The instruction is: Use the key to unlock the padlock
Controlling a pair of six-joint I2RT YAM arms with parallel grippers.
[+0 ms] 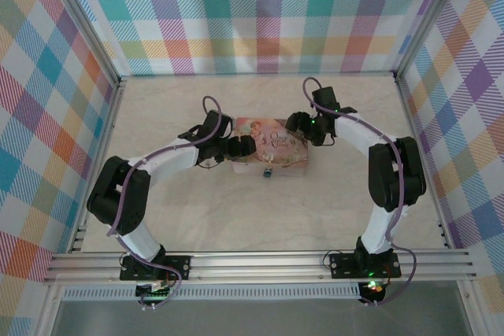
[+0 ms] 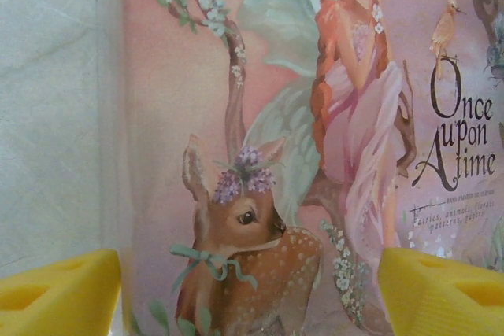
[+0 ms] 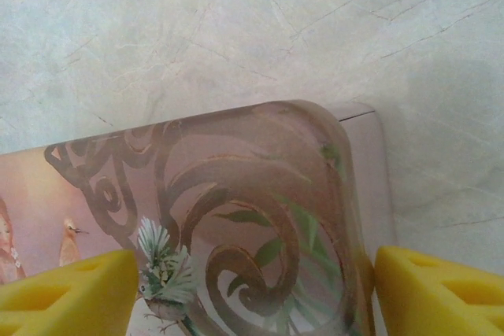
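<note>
The pink illustrated tin (image 1: 272,145) lies mid-table. The padlock (image 1: 267,171), a tiny bluish speck, hangs at the tin's near edge. The key is hidden from me. My left gripper (image 1: 242,147) hovers over the tin's left end. In the left wrist view its yellow fingertips (image 2: 59,295) stand wide apart, so the left gripper (image 2: 250,297) is open above the deer picture on the lid (image 2: 173,76). My right gripper (image 1: 302,126) is at the tin's far right corner. In the right wrist view the right gripper (image 3: 252,293) is open over the lid's rounded corner (image 3: 236,163), holding nothing.
The tin rests on a pale marbled tabletop (image 1: 260,218), with bare surface in front of it and behind it. Checked fabric walls (image 1: 260,13) and metal frame posts close in the back and both sides. An aluminium rail (image 1: 260,261) carries both arm bases.
</note>
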